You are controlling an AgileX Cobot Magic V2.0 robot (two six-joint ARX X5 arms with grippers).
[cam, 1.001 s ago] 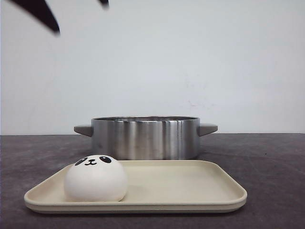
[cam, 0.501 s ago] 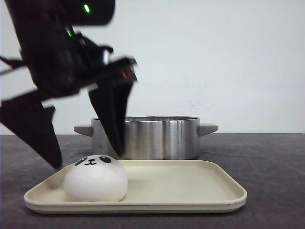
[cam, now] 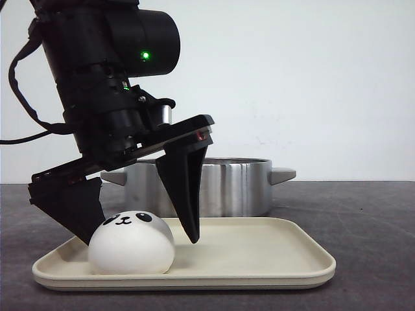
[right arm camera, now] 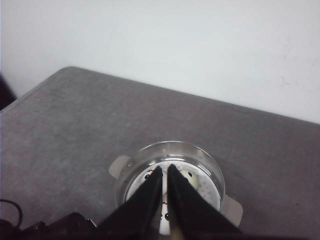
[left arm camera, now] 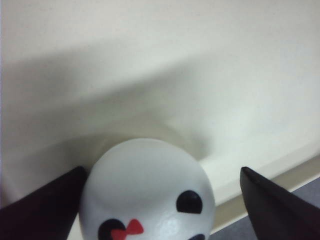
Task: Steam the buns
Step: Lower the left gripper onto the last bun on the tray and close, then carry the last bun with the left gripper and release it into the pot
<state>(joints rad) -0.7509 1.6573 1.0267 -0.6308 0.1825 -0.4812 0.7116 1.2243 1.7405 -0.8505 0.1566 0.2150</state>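
One white panda-faced bun point(cam: 131, 246) sits at the left end of a cream tray point(cam: 259, 275). My left gripper point(cam: 142, 241) is open and straddles it, with one black finger point(cam: 71, 207) close against its left side and the other finger point(cam: 185, 194) a little off its right side. The left wrist view shows the same bun point(left arm camera: 147, 190) between the spread tips of the left gripper point(left arm camera: 161, 170). My right gripper point(right arm camera: 165, 168) is shut and empty, high above the steel pot point(right arm camera: 170, 146), where more buns point(right arm camera: 187, 177) lie inside, partly hidden by the fingers.
The steel pot point(cam: 227, 188) with two side handles stands just behind the tray on the dark grey table point(cam: 376, 220). A white wall rises behind the table. The right part of the tray point(left arm camera: 150, 75) holds nothing.
The left arm has come down from above the frame. Its open gripper has dropped until the fingers stand on either side of the bun. The bun, tray and pot have stayed put.
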